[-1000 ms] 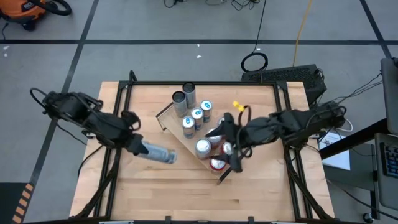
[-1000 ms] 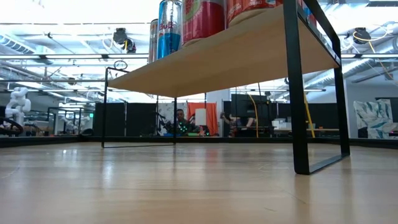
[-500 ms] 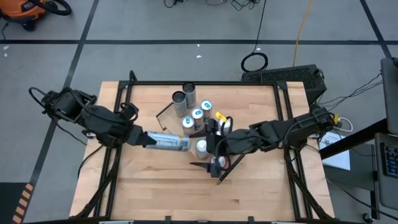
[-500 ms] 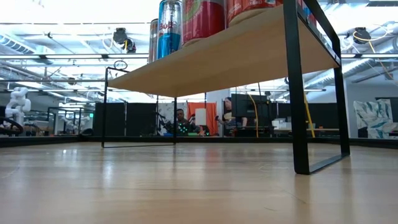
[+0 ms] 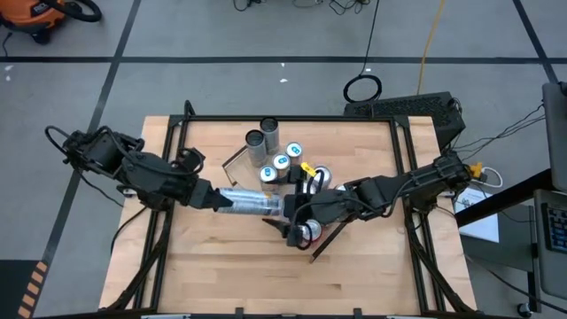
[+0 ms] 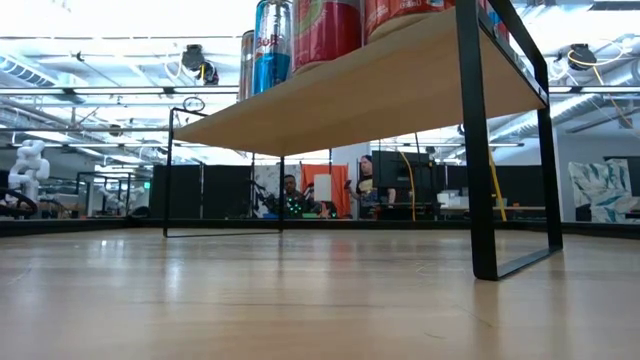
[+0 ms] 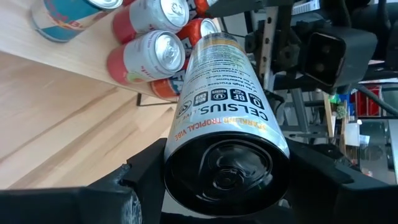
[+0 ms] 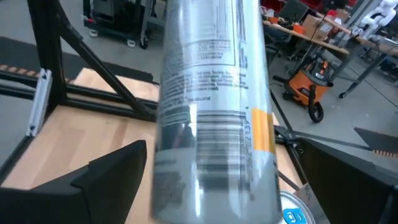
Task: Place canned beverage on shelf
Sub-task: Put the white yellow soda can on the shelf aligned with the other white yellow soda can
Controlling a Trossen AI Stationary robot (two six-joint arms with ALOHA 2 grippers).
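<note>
Silver can getting passed over the shelf

Left gripper is holding the tall, shiny silver can sideways over the bench, beside the light-wood shelf; right gripper fingers are spreading wide around its far end.

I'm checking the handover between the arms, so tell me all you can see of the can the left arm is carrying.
The can is tall, slim, silvery metal, printed with black text, a barcode and an orange band; its label reads Celsius. It lies on its side in the air above the table, beside the shelf. The left gripper clamps its top end, black lid facing that wrist. Its far end reaches between the open fingers of the right gripper, which have not closed on it.
</note>
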